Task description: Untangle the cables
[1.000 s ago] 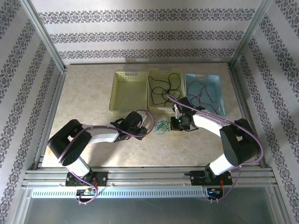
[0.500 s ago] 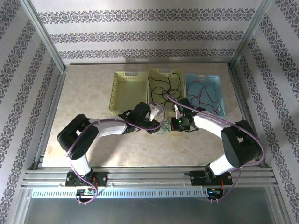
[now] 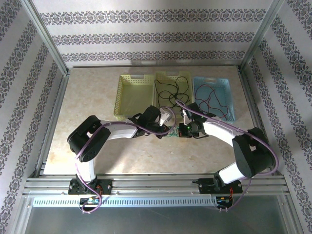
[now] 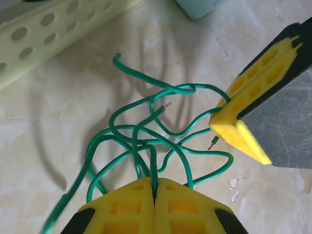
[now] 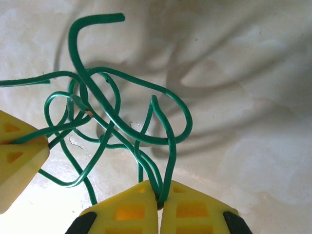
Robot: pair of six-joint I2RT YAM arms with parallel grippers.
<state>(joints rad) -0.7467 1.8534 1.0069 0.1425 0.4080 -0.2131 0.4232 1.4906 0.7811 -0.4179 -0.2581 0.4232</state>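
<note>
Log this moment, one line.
left end effector: shut on green cable | right end effector: shut on green cable | cable: tangled

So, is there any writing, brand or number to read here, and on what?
None: no readable text on the yellow baskets, the blue basket, the green cable, the left end effector or the right end effector. The wallpaper carries only a pattern.

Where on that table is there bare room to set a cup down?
Bare table lies left of the leftmost basket, and along the near edge between the arms. Crowded: the middle, where left gripper and right gripper both pinch the green cable.
</note>
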